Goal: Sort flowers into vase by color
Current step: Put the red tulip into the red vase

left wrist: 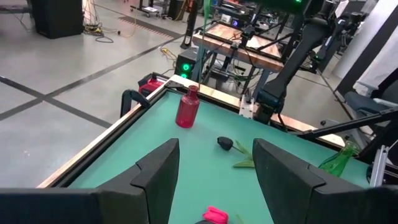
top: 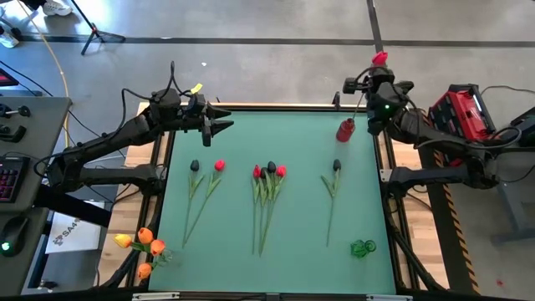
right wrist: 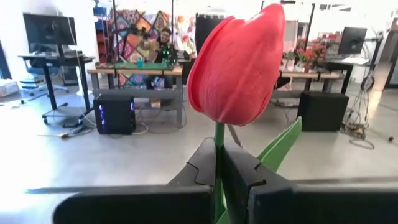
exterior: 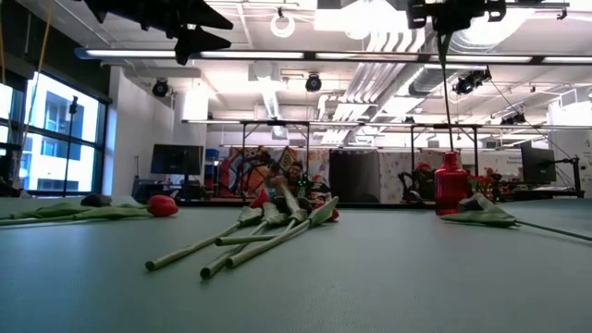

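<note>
— Where was the right gripper (top: 378,73) when you looked?

— Up above the table's far right corner, fingers clamped tight on the green stem of a red tulip (right wrist: 238,65). The bloom stood upright over the fingers, and the stem hung down toward the red vase (top: 346,130) below it.

— And the left gripper (top: 219,117)?

— It hung over the far left edge of the green table (top: 301,142) with its fingers (left wrist: 159,177) parted and nothing between them.

— The other flowers?

— On the mat: a dark one (top: 195,166) and a red one (top: 219,165) to the left, a bunch of red and dark heads (top: 268,172) in the middle, a single dark tulip (top: 336,165) to the right. Orange tulips (top: 144,242) sat in a clear vase at the near left corner, and a green vase (top: 363,247) lay near the near right.

— Any writing to read?

— A white sheet (top: 68,234) on the floor beside the left arm had dark lettering, too small for me to make out. From the left wrist, the nearest red bud (left wrist: 215,216) was cut off at the edge, and the green vase lay at the right.
</note>
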`<state>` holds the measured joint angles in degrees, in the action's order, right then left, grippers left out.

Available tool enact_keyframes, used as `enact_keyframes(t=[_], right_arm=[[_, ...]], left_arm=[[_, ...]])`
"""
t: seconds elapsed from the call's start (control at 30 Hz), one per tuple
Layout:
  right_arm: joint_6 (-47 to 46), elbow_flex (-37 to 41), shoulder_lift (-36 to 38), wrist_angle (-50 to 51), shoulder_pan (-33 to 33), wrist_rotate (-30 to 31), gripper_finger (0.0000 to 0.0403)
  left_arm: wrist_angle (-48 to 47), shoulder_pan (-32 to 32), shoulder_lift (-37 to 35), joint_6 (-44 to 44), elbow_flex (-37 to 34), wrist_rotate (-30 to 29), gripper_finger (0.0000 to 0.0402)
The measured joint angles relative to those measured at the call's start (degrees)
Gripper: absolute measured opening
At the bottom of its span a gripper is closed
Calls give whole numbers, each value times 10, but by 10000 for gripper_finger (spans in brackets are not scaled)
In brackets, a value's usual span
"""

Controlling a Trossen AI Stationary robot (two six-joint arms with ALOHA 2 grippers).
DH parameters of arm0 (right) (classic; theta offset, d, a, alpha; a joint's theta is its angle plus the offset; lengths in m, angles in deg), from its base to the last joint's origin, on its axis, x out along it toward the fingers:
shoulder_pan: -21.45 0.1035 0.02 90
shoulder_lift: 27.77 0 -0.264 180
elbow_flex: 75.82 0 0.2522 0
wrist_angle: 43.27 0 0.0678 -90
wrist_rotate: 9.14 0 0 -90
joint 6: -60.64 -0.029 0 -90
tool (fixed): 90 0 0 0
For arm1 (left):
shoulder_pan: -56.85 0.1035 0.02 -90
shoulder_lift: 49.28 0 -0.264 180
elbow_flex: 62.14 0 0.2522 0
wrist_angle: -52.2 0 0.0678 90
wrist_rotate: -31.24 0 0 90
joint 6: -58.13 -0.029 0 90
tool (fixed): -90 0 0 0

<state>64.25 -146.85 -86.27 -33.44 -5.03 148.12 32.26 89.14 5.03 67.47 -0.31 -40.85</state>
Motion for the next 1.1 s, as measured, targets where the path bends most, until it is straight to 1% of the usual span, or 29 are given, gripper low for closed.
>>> enact_keyframes(t=[0.07, 0.27, 0.5, 0.63, 0.7, 0.9, 1.1], right_arm=[[24, -5, 1, -15, 0, 0, 0], [26, -8, 0, -10, 0, 0, 0], [-48, -8, 0, 63, 0, -3, 0], [-69, -8, 0, 84, 0, -5, 0], [-55, -8, 0, 69, 0, -9, 0], [30, -9, 0, -36, 2, -15, 0], [30, -9, 0, -27, 15, -12, 0]], left_arm=[[0, 0, 0, 0, 0, 0, 190], [0, 0, 0, 0, 0, 0, 190], [0, 0, 0, 0, 0, -3, 190], [1, 0, 0, 0, 0, -5, 190], [1, 0, 0, 0, 0, -5, 190], [1, 0, 0, 0, 0, -6, 190], [1, 0, 0, 5, 0, -6, 190]])
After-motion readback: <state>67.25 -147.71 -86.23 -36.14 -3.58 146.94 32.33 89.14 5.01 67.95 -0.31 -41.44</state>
